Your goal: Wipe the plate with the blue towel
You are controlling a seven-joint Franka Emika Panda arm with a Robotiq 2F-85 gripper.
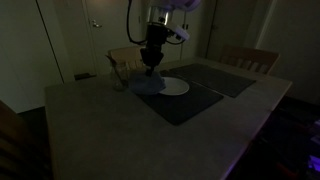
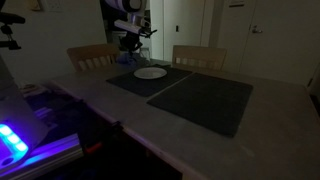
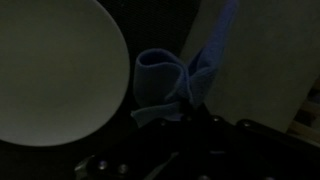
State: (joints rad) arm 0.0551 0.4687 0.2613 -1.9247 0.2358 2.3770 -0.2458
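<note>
- End effector (image 1: 151,66) clamped shut, apparently pinching the small wrinkled blue-grey cloth towel (image 1: 146,85), just beside the round flat white plate (image 1: 175,87).
- Best: drag it onto the plate, press lightly, sweep across.

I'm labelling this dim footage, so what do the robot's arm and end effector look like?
The arm has pale, rounded white-grey segments. The end effector is dark and blocky. A thin dark cable loops alongside the arm. It is too dim to read any markings.
</note>
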